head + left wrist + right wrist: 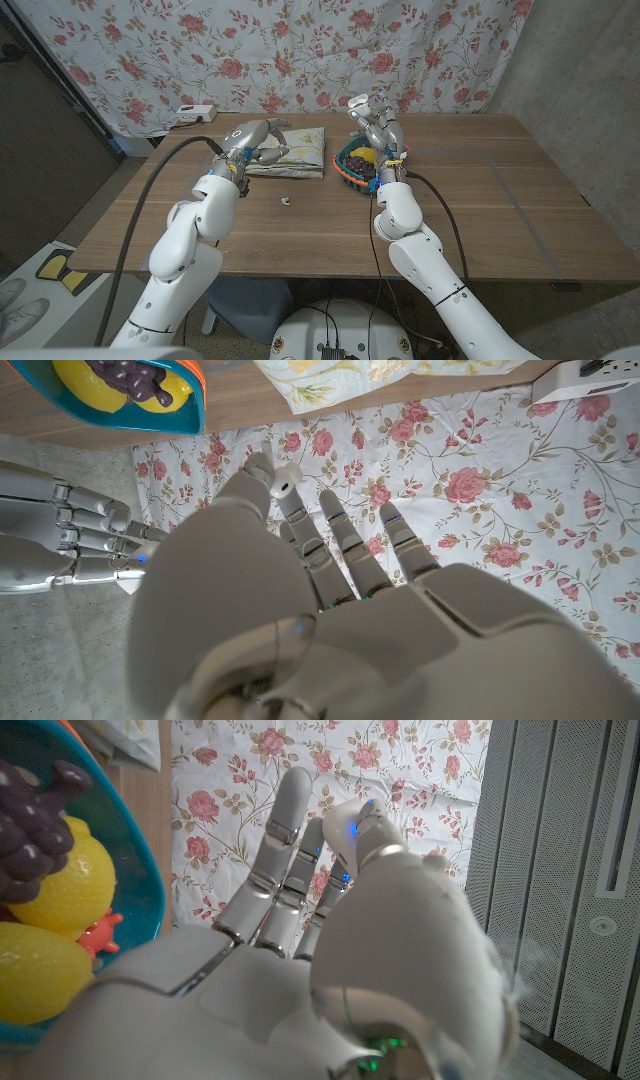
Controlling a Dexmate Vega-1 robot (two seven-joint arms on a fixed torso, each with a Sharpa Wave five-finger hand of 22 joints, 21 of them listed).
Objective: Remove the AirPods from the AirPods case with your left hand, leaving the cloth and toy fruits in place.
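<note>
My left hand (255, 138) hovers above the folded floral cloth (297, 156) at the table's back middle. In the left wrist view its thumb and a finger pinch a small white AirPod (286, 479). A second white AirPod (286, 201) lies on the bare wood in front of the cloth. My right hand (378, 125) is raised over the blue bowl of toy fruits (347, 172) and holds the white AirPods case (357, 101) up at its fingertips. The bowl's yellow fruits and purple grapes (40, 815) also appear beside the right hand.
A white power strip (193, 114) lies at the table's back left edge. A floral curtain (300, 50) hangs right behind the table. Cables run along both arms. The bowl's rim (190, 410) and the cloth (340, 380) sit close together.
</note>
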